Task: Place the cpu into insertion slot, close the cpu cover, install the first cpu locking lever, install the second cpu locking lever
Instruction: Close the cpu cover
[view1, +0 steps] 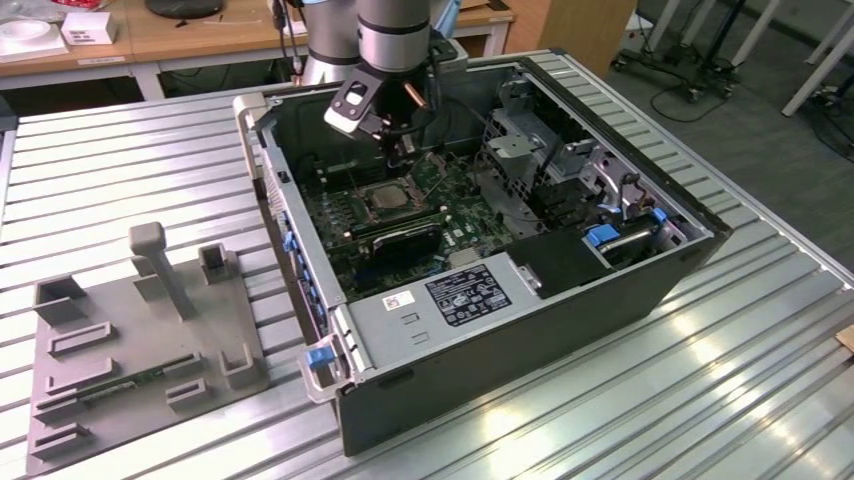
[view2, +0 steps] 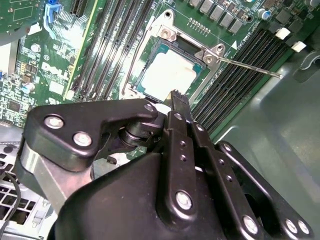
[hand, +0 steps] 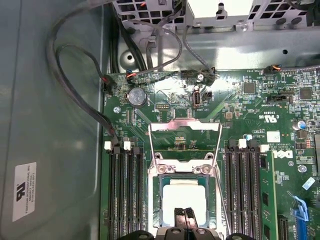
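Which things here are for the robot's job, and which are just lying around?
For the job: cpu, cover, lever, gripper.
Just lying about: grey rack, cables, round battery, memory slots.

**CPU SEATED IN SLOT, COVER STANDING OPEN**

The cpu (hand: 184, 196) is lying flat in the insertion slot (hand: 154, 195), pale grey face up, with green edging showing round it. The cpu cover (hand: 185, 126) is standing swung open off the slot, and the green motherboard (hand: 240, 107) is showing through its window. The gripper (hand: 185, 217) is hovering over one edge of the cpu with its dark fingertips pressed together; contact with the chip cannot be told. 2 banks of black memory slots (hand: 127, 195) are flanking the slot. A coin cell (hand: 137, 97) is sitting on the board past the cover.
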